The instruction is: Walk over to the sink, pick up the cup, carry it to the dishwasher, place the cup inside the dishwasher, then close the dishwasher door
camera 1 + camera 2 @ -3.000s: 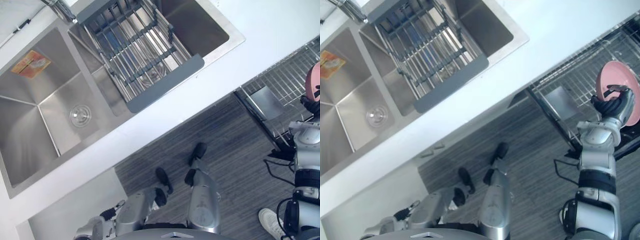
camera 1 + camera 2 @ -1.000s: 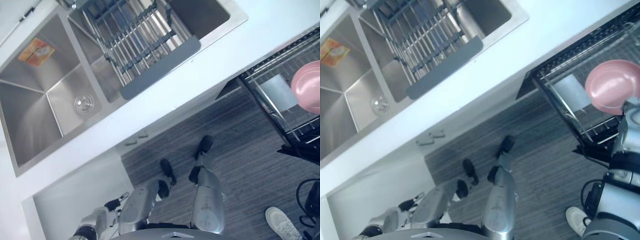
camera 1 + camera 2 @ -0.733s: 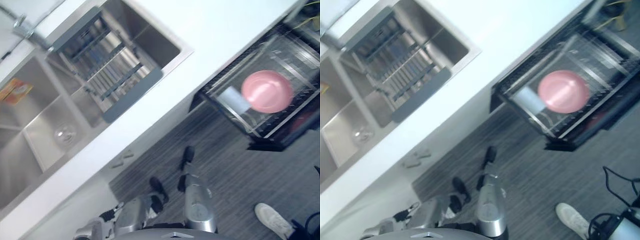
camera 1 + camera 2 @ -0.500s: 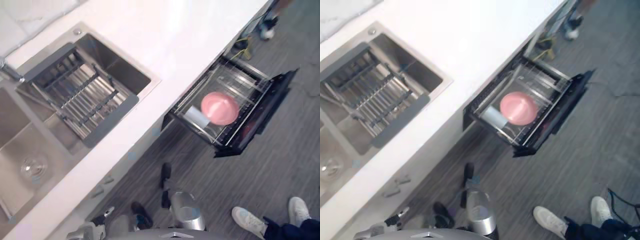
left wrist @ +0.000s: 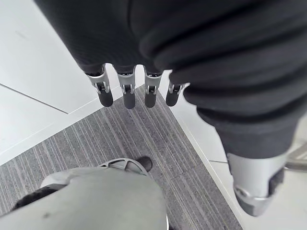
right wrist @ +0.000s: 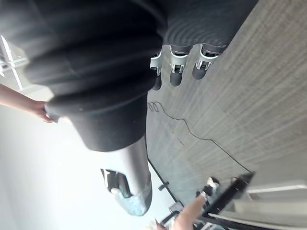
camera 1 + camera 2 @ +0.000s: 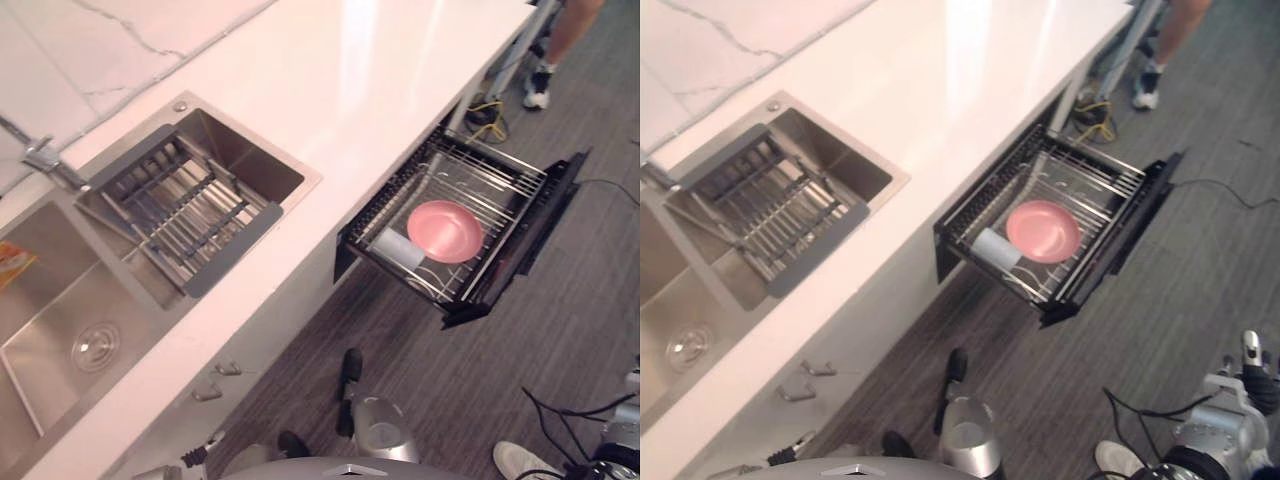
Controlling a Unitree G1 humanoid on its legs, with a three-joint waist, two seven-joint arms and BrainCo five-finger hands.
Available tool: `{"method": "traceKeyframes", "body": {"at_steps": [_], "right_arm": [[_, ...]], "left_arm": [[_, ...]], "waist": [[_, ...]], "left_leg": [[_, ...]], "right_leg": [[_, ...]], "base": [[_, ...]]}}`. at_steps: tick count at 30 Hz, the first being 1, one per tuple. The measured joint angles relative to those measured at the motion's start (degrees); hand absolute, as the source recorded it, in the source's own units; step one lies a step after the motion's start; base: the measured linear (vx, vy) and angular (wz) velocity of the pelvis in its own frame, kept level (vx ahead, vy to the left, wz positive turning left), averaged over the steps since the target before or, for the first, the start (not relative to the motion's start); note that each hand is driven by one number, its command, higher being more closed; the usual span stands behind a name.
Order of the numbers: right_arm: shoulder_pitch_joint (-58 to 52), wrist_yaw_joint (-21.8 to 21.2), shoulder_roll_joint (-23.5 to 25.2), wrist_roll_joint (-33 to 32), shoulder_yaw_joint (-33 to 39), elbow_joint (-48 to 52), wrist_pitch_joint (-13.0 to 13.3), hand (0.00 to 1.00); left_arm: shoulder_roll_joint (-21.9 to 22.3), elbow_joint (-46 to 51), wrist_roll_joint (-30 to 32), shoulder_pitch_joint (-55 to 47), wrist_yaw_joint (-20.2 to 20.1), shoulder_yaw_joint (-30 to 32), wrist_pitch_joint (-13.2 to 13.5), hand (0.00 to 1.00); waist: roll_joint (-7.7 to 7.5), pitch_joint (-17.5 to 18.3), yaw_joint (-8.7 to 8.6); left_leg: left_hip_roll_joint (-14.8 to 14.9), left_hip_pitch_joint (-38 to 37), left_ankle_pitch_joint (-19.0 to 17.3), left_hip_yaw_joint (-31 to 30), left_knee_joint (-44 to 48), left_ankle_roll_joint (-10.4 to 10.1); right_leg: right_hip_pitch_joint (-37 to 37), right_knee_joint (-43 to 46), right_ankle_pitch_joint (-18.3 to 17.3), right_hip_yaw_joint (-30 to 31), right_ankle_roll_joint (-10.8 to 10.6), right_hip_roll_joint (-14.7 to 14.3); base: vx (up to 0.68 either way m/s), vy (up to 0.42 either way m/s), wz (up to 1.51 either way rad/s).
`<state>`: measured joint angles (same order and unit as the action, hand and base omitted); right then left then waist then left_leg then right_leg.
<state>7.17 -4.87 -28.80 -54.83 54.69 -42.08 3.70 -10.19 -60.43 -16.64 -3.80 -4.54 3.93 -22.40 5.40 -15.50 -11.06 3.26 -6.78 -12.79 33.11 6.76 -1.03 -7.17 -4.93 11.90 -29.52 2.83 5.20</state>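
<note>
Sink (image 7: 50, 310) brushed steel; countertop (image 7: 350, 90) glossy white stone, perhaps; rack (image 7: 497, 176) metal wire.

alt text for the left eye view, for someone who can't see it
An open dishwasher under a white counter has its rack pulled out, holding a pink dish and a pale cup. To the left, a double sink carries a drain rack; a person's legs stand at the counter's far end.

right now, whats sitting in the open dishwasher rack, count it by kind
pink plate: 1
white cup, lying on its side: 1
total in the dishwasher rack: 2
</note>
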Motion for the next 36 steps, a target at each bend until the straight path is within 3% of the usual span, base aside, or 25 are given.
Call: {"method": "traceKeyframes", "body": {"at_steps": [10,12,20,23,25,32,36], "right_arm": [[7.3,2.6,3.1,0.2,-8.4,0.7,0.0,0.00],[8.5,4.1,3.4,0.9,-9.1,0.6,1.5,0.00],[11.7,6.8,-1.2,5.2,-16.4,0.5,3.6,0.00],[13.5,6.8,-2.0,8.2,-20.2,0.5,3.5,0.00],[14.7,6.8,-2.8,9.4,-22.8,0.5,3.2,0.00],[22.5,5.9,-5.7,12.3,-30.3,0.4,-1.0,0.00],[26.4,5.4,-6.9,12.4,-32.3,-2.1,-1.8,0.00]], "left_arm": [[3.2,0.8,0.7,-0.2,-1.1,-0.8,-1.1,0.00],[3.8,1.5,0.7,-0.2,-1.2,-0.7,-1.0,0.00],[4.8,1.9,1.0,-0.2,-2.0,-2.4,0.4,0.00],[4.8,1.9,1.1,-0.2,-2.1,-2.7,0.7,0.00],[4.8,1.9,1.1,-0.2,-2.2,-3.0,1.0,0.00],[4.8,1.9,1.0,-0.3,-2.2,-3.9,1.8,0.00],[4.7,2.1,1.0,-0.3,-2.6,-4.1,2.4,0.00]], "waist": [[3.76,-4.6,3.88],[4.72,-5.5,4.76],[7.16,-8.1,4.55],[7.34,-8.4,4.56],[7.44,-8.6,4.77],[8.05,-9.7,5.14],[7.87,-9.8,6.26]], "left_leg": [[-0.4,3.6,2.6,-6.0,0.0,-1.6],[-0.4,4.0,3.0,-6.7,0.0,-1.7],[-1.8,5.9,5.5,-9.7,0.1,-2.0],[-1.8,6.5,5.6,-11.2,-0.1,-1.6],[-1.8,6.7,5.1,-11.6,-1.0,-0.3],[-1.8,7.6,7.8,-14.7,-3.0,-0.5],[-1.7,7.7,9.3,-16.1,-4.0,-0.7]], "right_leg": [[-0.2,0.3,-0.5,-5.8,0.3,2.4],[-0.6,1.3,-0.9,-6.6,0.4,2.9],[-3.4,6.9,-3.2,-7.9,0.4,6.3],[-4.2,8.5,-4.0,-8.6,0.9,6.7],[-5.0,10.0,-4.5,-8.8,1.3,7.0],[-7.0,15.7,-8.1,-11.6,2.8,9.2],[-7.6,18.5,-10.1,-13.5,3.5,10.4]], "base": [[-0.02,0.047,0.35],[-0.01,0.050,0.26],[-0.01,0.064,0.12],[-0.04,0.008,0.11],[-0.08,-0.005,0.14],[-0.06,-0.032,0.23],[-0.03,-0.044,0.27]]}}
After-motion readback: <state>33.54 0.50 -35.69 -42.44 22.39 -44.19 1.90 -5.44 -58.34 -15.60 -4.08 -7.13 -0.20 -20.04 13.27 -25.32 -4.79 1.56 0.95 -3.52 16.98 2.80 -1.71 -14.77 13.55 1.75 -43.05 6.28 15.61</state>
